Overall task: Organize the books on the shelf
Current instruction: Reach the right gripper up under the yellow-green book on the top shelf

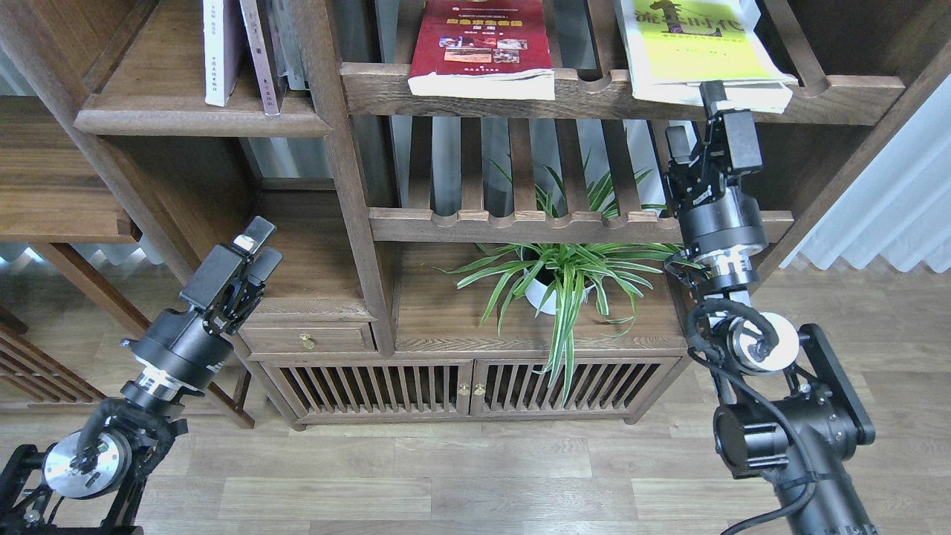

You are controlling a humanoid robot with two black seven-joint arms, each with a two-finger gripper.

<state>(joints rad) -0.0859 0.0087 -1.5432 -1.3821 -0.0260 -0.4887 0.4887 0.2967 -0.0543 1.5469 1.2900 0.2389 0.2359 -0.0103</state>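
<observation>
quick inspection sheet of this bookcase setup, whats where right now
Surface: solid plank shelf at upper left, dark wood; slatted rack at upper right.
Job's things: dark red book and yellow-green book lie flat on the slatted rack, front edges overhanging its rail. White book: cannot tell which one it is.
Clutter: upright volumes on the plank shelf; potted plant on the cabinet top.
Grippers: left gripper low, holding nothing; right gripper open, raised just under the yellow-green book's front edge.
Cables: black cable looped at the right arm.
Surroundings: wood floor, pale curtain.
</observation>
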